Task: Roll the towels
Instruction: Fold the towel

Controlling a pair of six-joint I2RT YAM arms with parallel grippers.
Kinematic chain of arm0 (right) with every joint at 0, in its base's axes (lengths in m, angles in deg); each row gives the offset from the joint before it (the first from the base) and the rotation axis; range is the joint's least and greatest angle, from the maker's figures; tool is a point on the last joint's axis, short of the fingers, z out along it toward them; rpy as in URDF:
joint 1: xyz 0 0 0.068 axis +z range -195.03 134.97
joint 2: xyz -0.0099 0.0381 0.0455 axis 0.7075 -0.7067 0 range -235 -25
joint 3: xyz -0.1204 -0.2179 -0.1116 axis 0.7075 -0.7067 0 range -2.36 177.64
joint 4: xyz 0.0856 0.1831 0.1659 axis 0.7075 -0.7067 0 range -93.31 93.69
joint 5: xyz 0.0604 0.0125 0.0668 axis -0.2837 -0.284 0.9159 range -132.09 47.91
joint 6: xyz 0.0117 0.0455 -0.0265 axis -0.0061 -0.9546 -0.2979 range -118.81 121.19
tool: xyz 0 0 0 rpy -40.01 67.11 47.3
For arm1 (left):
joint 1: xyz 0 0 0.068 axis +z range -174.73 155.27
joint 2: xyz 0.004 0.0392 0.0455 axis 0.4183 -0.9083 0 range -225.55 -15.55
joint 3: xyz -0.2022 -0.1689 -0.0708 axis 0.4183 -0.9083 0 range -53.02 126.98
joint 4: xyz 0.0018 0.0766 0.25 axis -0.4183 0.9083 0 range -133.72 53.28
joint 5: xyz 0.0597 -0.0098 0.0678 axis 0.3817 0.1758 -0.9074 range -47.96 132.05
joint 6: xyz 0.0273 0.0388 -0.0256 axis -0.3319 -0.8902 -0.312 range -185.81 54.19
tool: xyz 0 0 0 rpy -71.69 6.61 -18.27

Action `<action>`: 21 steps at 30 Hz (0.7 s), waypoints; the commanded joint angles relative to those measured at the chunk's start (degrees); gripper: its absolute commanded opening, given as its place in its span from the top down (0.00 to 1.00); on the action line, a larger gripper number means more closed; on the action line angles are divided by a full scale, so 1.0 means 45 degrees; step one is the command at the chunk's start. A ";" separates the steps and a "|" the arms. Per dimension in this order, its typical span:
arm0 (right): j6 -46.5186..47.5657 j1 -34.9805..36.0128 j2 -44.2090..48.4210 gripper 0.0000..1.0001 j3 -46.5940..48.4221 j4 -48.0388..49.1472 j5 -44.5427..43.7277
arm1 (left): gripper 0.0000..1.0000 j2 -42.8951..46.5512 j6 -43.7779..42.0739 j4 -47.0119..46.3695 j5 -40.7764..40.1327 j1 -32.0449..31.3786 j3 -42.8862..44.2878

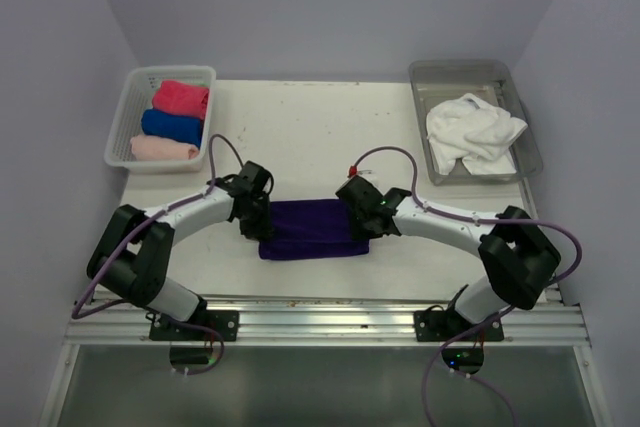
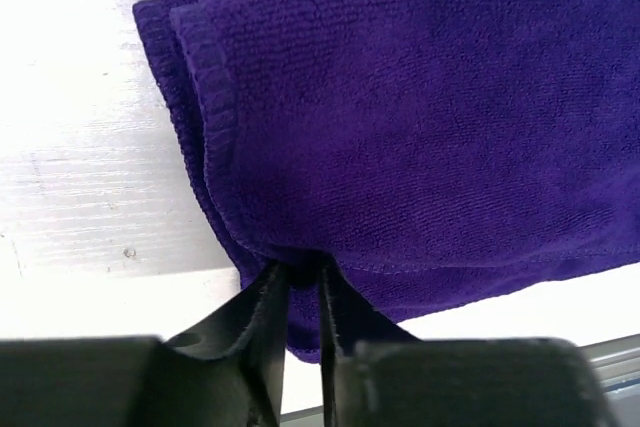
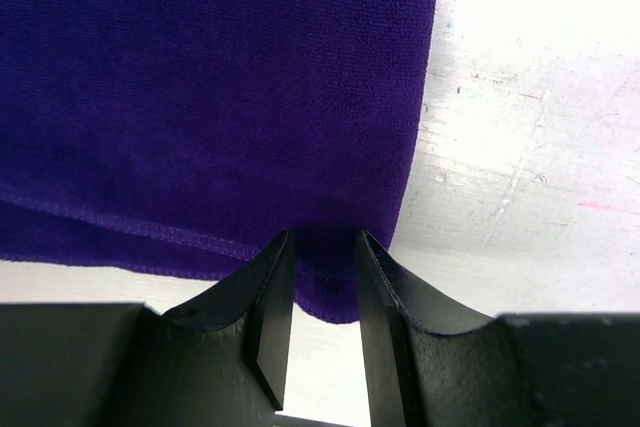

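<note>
From above, your purple towel (image 1: pixel 315 230) lies folded flat at the middle of the table's (image 1: pixel 300 137) near edge, with the left pincer (image 1: pixel 262 231) at its left end and the right pincer (image 1: pixel 364 231) at its right. Three rolled towels (image 1: pixel 172 127) fill the basket (image 1: pixel 120 132) at the far left corner, and a white towel (image 1: pixel 472 132) waits in the tray (image 1: pixel 460 71) at the far right. Your left wrist view shows the jaws nipping the near hem, the cloth puckered between them. Your right wrist view shows the jaws astride the near right corner, not yet pinching it. The roll looks about to start, so turn both ends over evenly toward the far edge.
</note>
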 commanded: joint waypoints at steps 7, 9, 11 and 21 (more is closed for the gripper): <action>-0.0399 -0.0068 0.0239 0.94 -0.0341 0.0089 -0.1049 | 0.99 0.0710 0.0093 -0.0087 -0.0523 -0.0103 0.0099; -0.0400 -0.0068 0.0474 1.00 -0.0302 -0.0067 -0.1147 | 1.00 0.0789 0.0094 0.0031 -0.0446 -0.0103 0.0217; -0.0380 -0.0068 0.0787 1.00 -0.0301 -0.0165 -0.1206 | 1.00 0.0925 0.0074 0.0109 -0.0251 -0.0103 0.0334; -0.0400 -0.0068 0.0651 1.00 -0.0302 -0.0048 -0.1050 | 1.00 0.1706 -0.0004 0.0734 0.0101 -0.0103 0.0647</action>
